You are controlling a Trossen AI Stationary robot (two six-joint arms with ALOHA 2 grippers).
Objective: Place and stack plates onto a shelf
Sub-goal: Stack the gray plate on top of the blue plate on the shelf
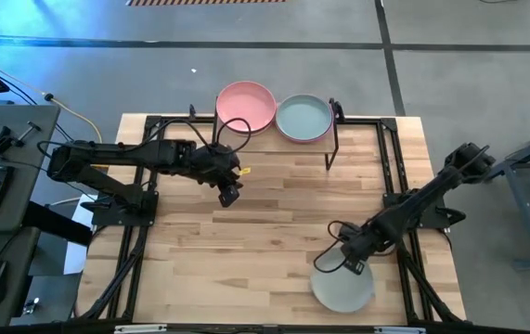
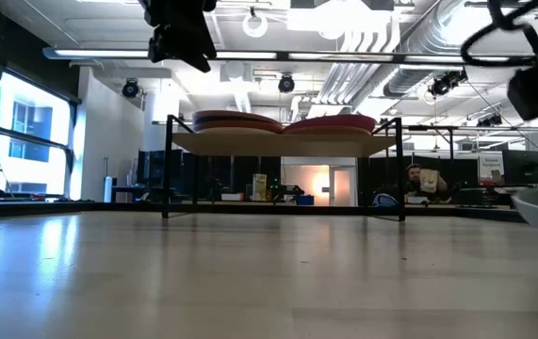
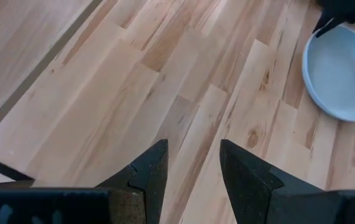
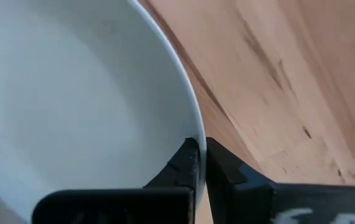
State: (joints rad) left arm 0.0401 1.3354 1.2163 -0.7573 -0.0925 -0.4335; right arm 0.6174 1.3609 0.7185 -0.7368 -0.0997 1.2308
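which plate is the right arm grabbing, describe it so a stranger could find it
Start at the wooden table and go to its near right corner, far from the shelf at the back. There the right end effector is shut on the rim of an off-white plate. It is the only plate lying off the shelf; the pink plate and pale teal plate sit on top of the shelf.

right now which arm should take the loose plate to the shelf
Right. The right gripper is shut on the pale plate's rim; the left gripper hangs open over bare table, nearer the shelf.
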